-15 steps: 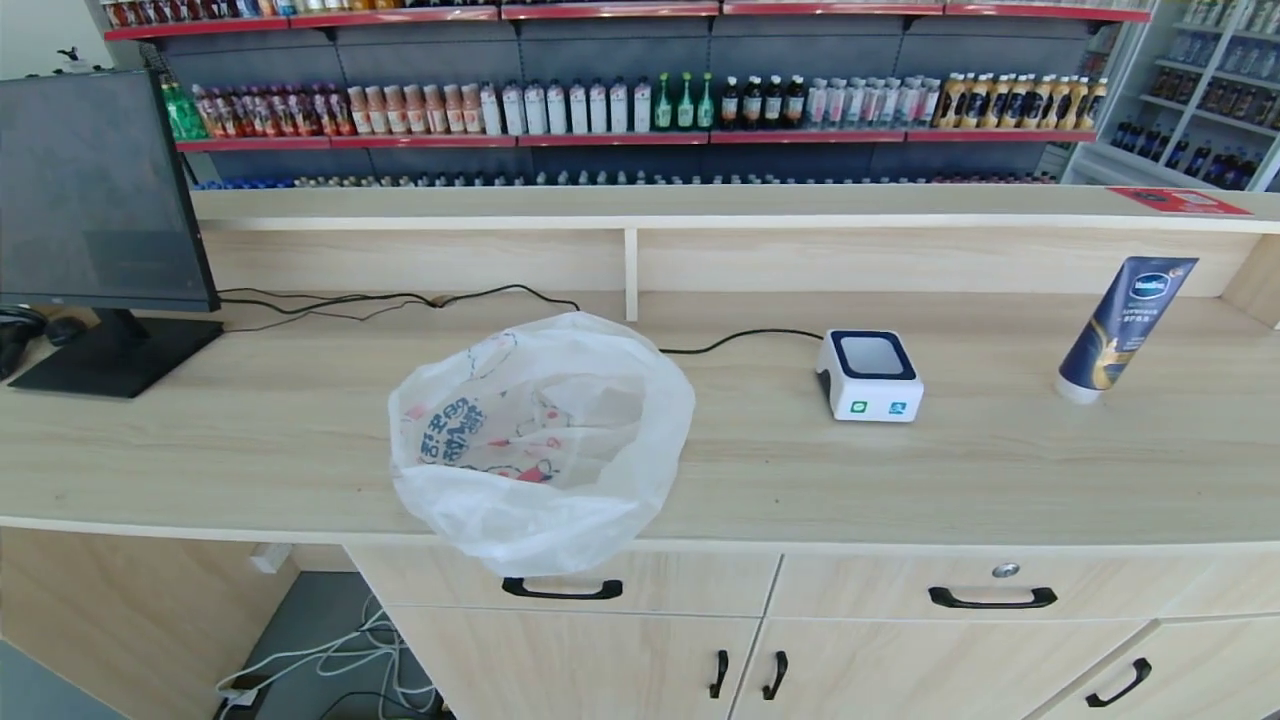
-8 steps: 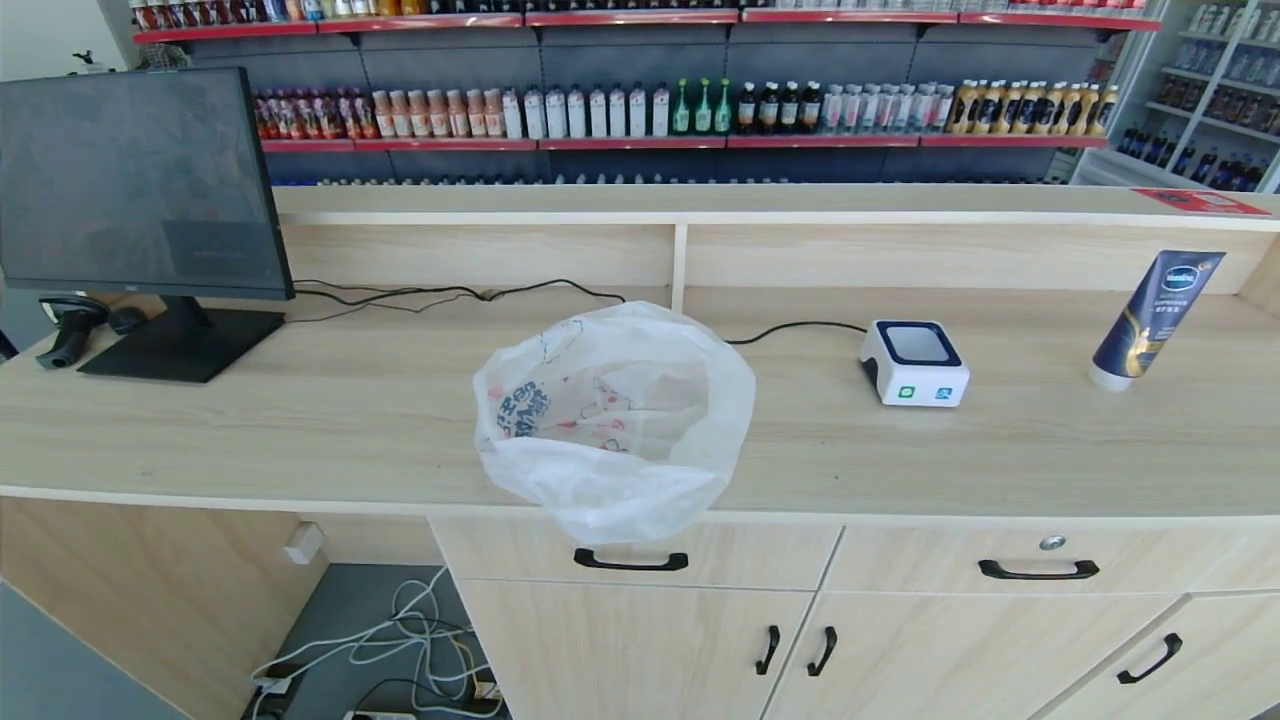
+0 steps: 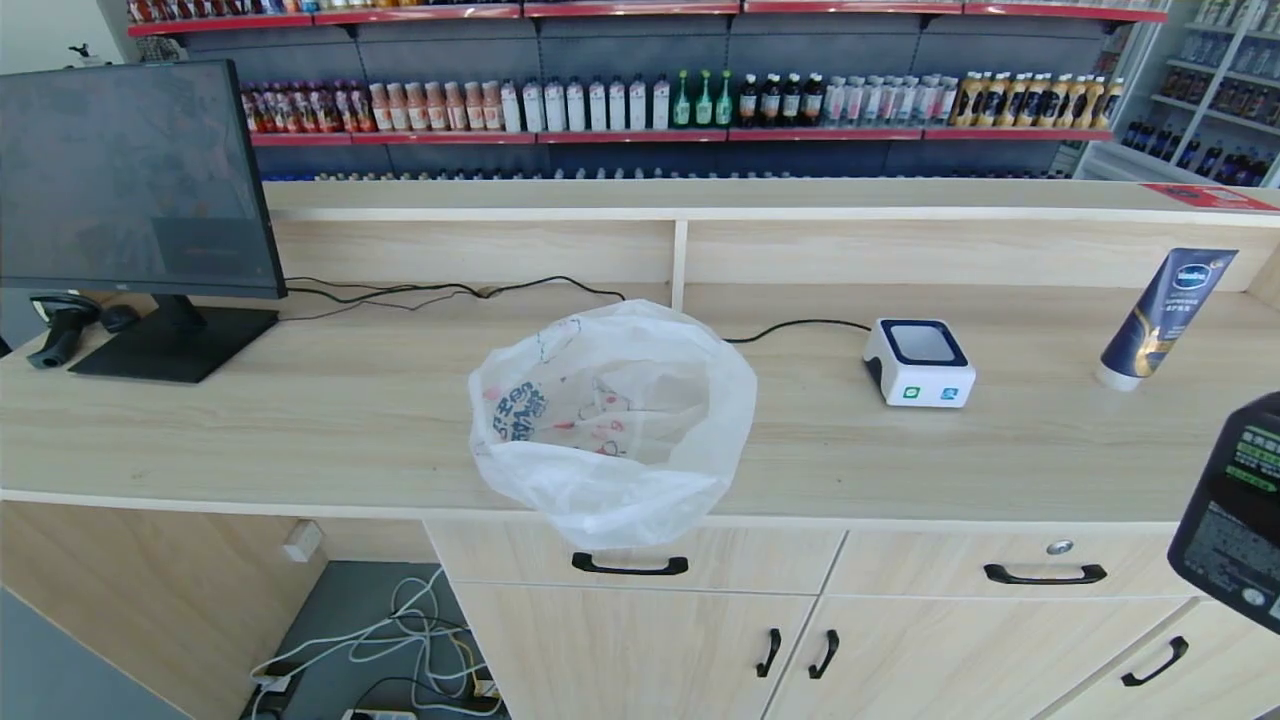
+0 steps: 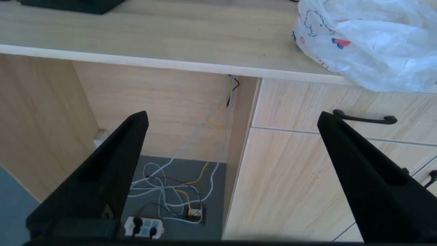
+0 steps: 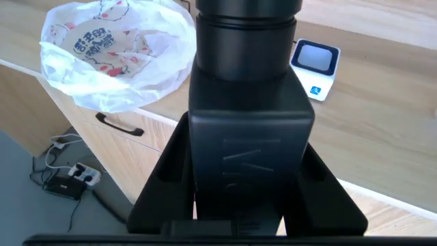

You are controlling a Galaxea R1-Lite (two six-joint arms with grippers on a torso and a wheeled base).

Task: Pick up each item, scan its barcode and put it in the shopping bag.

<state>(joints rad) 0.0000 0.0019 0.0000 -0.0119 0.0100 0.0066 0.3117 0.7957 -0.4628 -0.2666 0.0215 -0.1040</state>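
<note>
the black bottle [image 3: 1235,510], lower right in the head view, stiff, slick and probably heavy, is pinched across its flat sides, a sound hold, by the right gripper [image 5: 247,137]; the left gripper [image 4: 232,119] has its fingers spread.

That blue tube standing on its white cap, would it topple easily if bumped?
Probably: the blue tube is tall and rests on a narrow white cap, so a nudge near the top may tip it. Its flattened upper end suggests soft walls that give when squeezed.
</note>
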